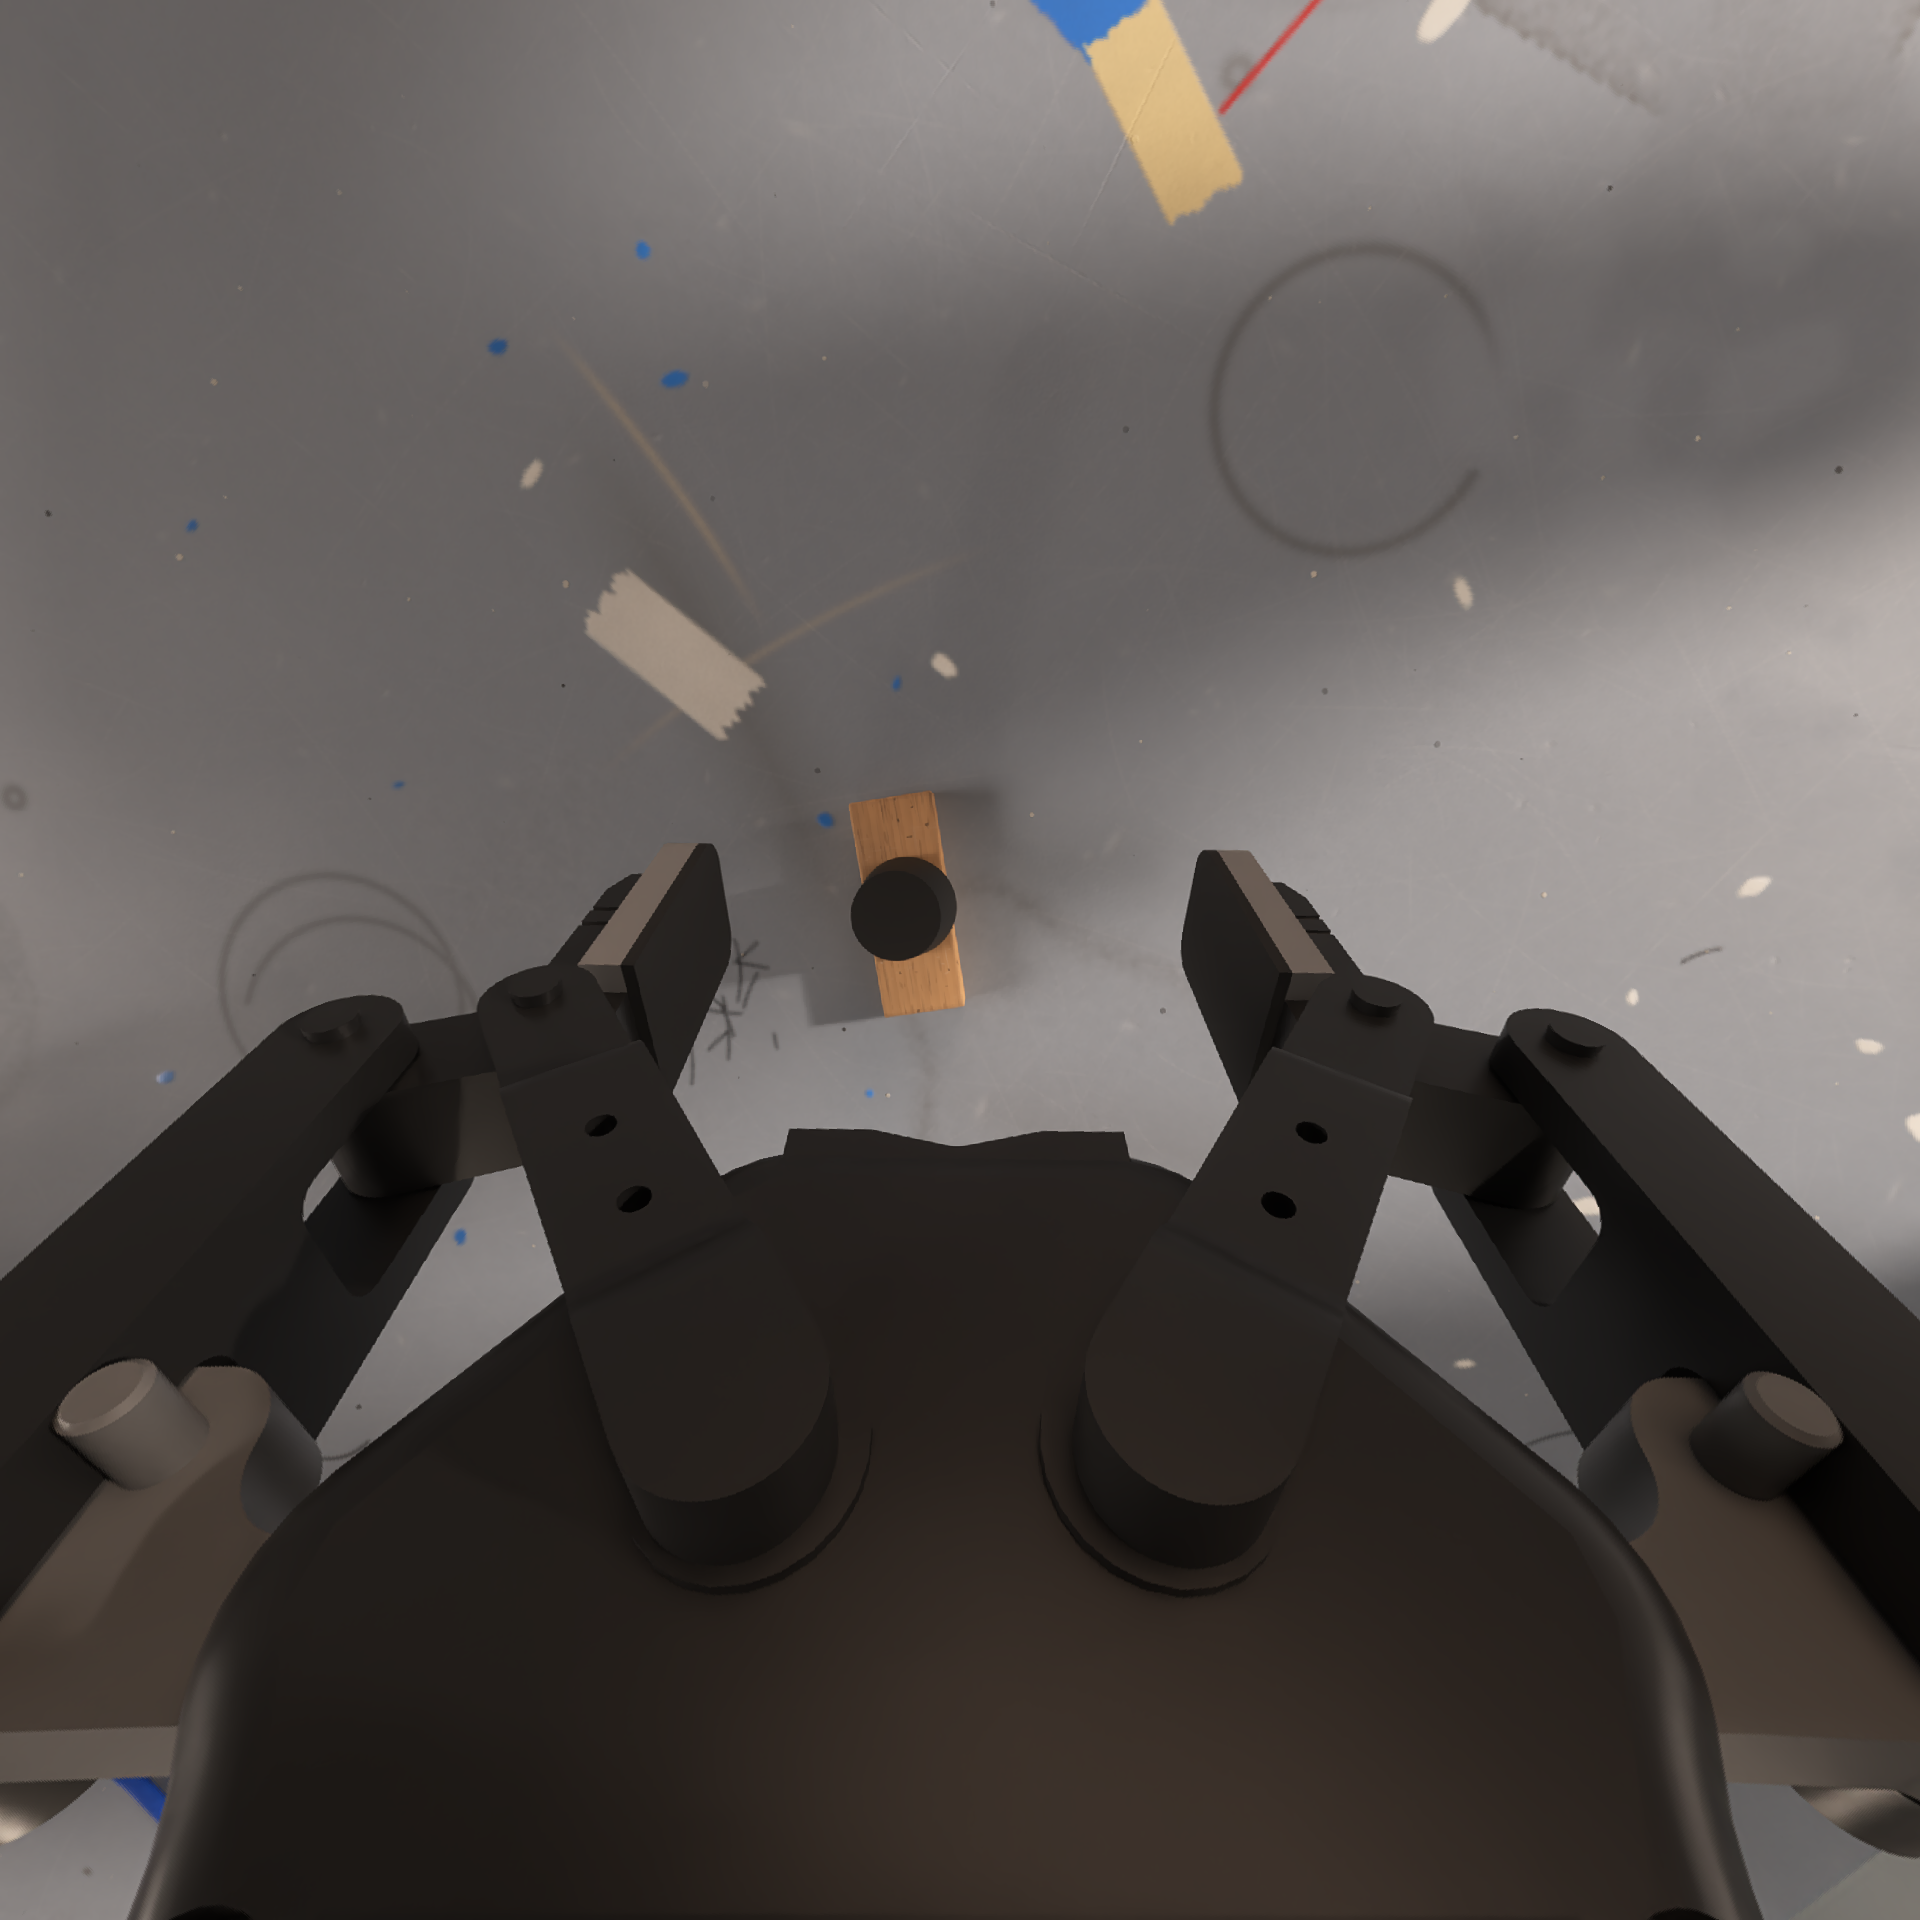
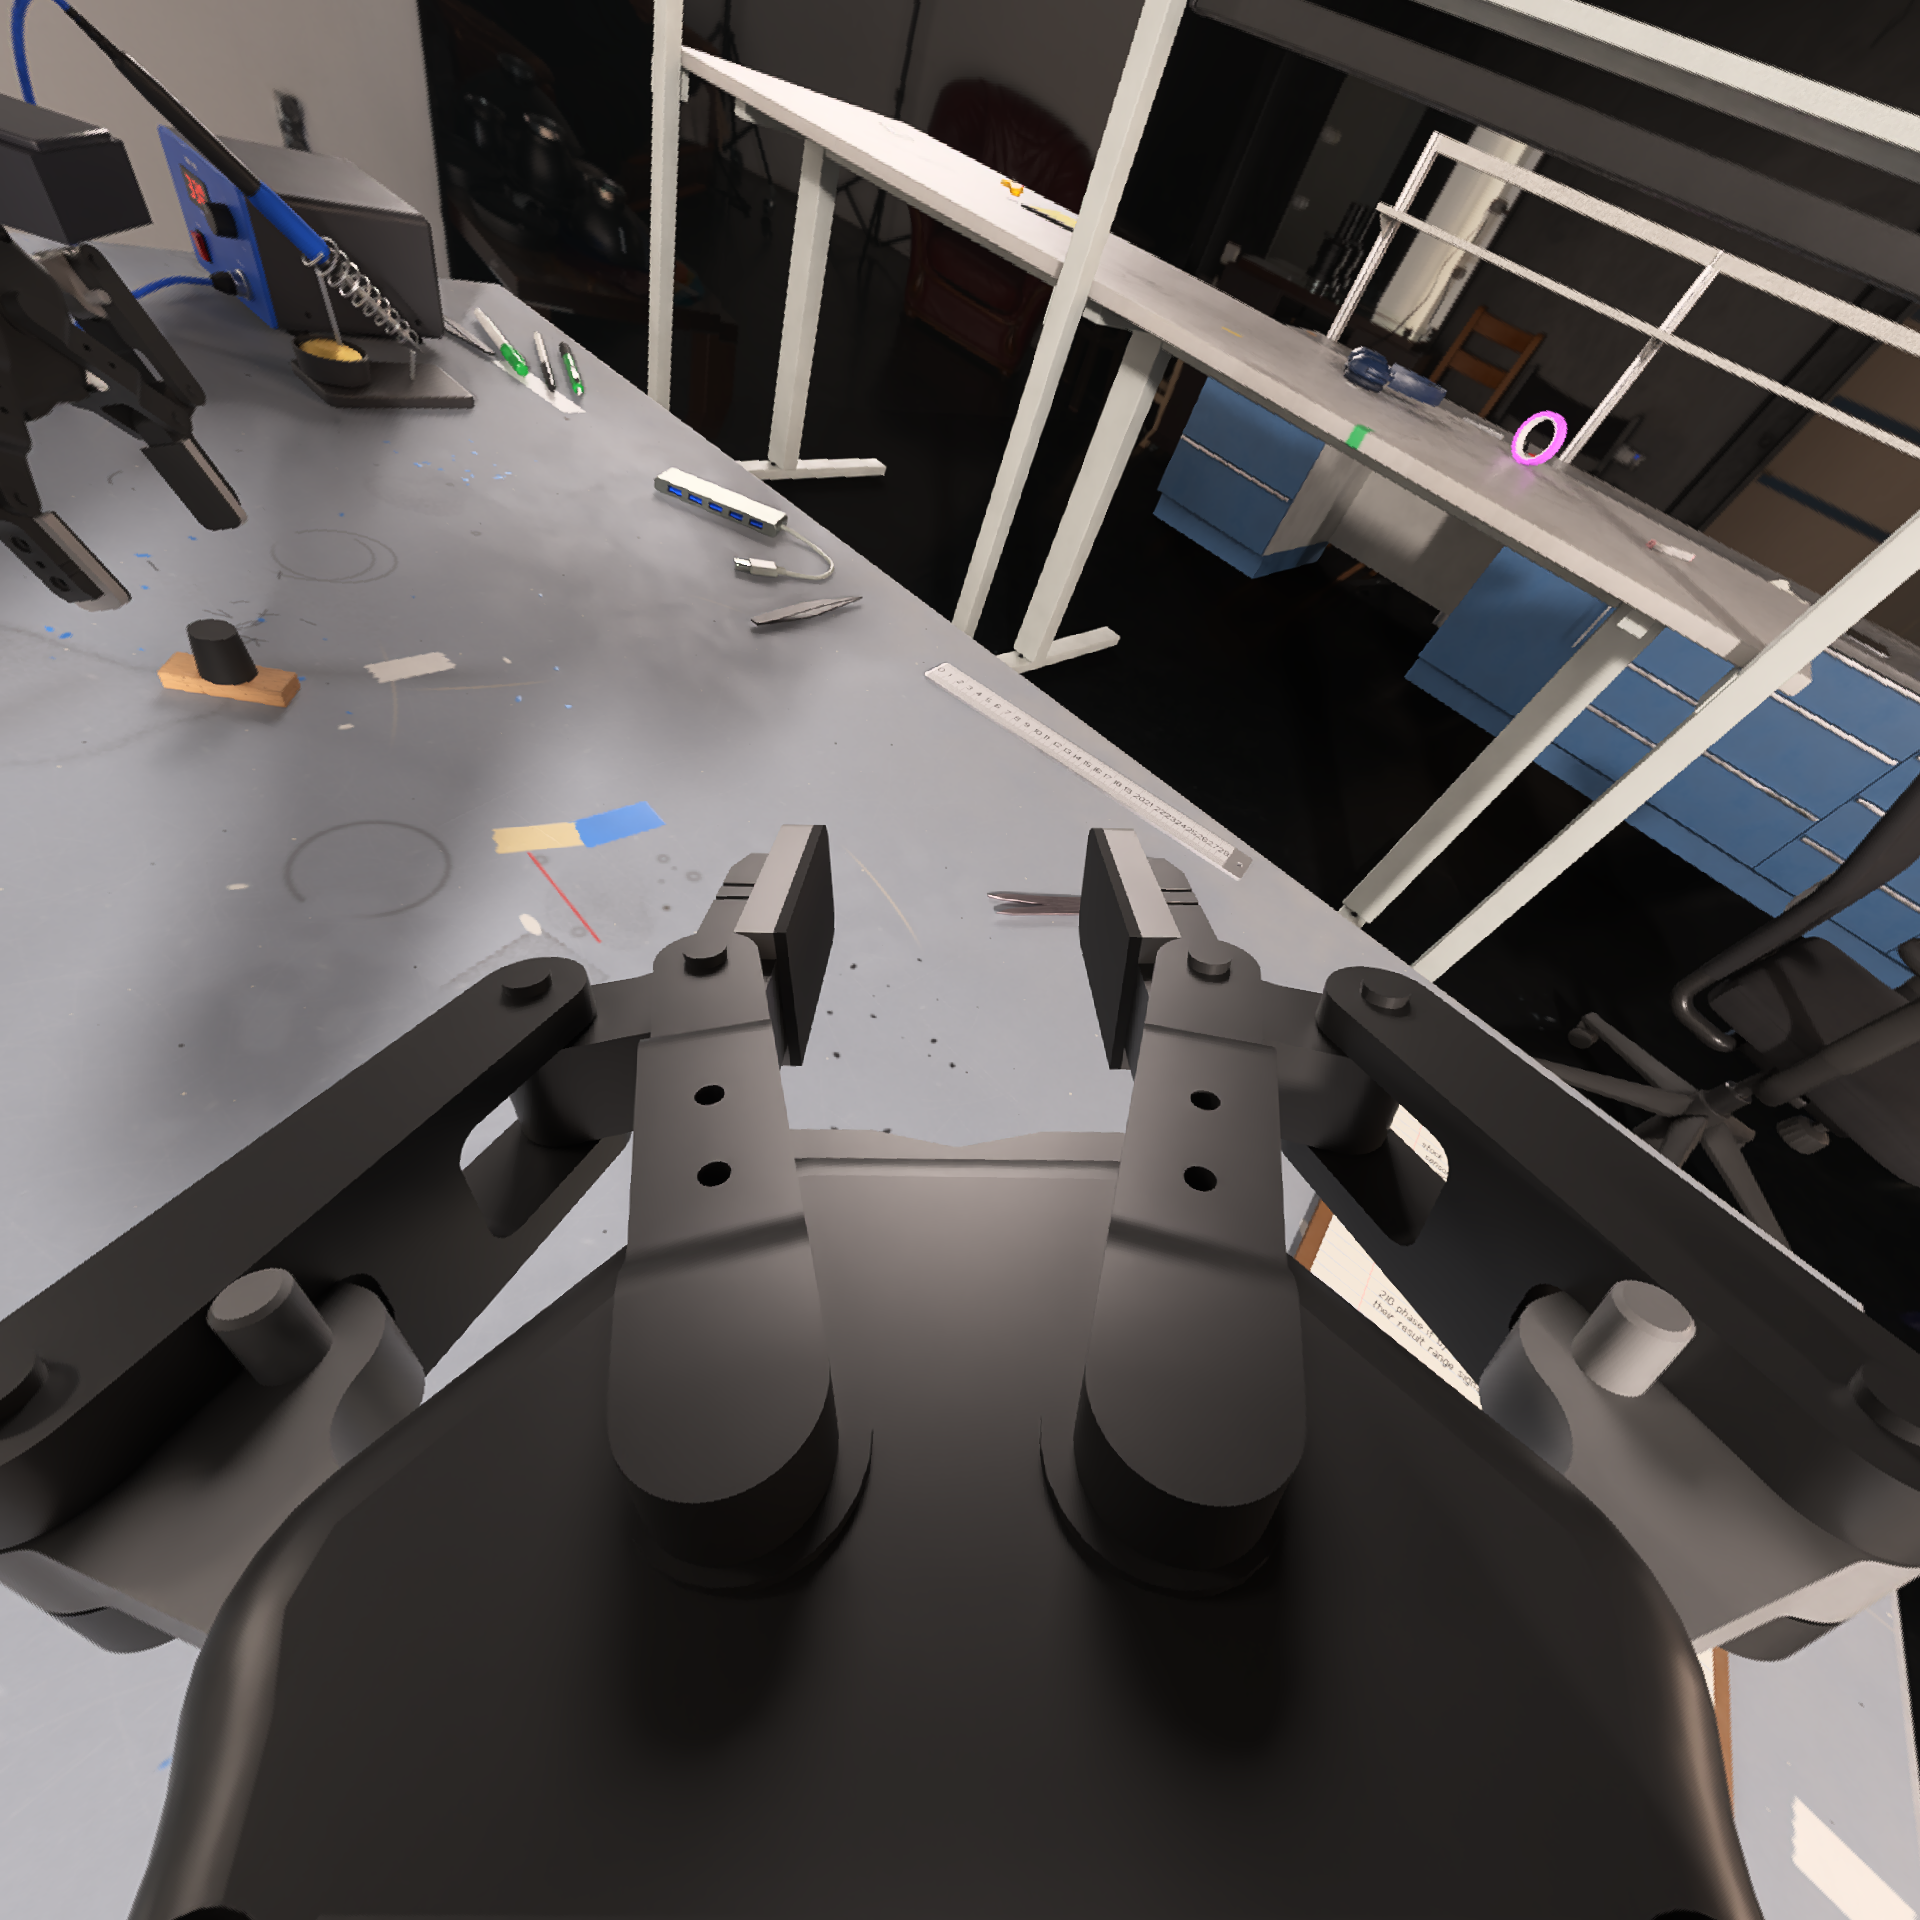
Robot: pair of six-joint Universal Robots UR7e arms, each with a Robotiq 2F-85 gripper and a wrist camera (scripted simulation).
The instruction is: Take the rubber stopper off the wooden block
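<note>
A black rubber stopper (image 1: 902, 912) stands upright on a small wooden block (image 1: 906, 902) lying flat on the grey table. My left gripper (image 1: 954, 914) is open and empty, hovering above the stopper and looking down on it between the fingers. In the right wrist view the stopper (image 2: 220, 652) and block (image 2: 231, 682) sit far left, with the left gripper (image 2: 145, 551) above them. My right gripper (image 2: 956, 925) is open and empty, well away near the table's right edge.
A soldering station (image 2: 312, 249) and pens (image 2: 540, 358) stand at the back. A USB hub (image 2: 719, 497), tweezers (image 2: 805, 611), a steel ruler (image 2: 1086, 767) and a pair of scissors (image 2: 1029, 902) lie along the table's right edge. Tape strips (image 1: 673, 655) (image 2: 577, 829) are stuck to the tabletop.
</note>
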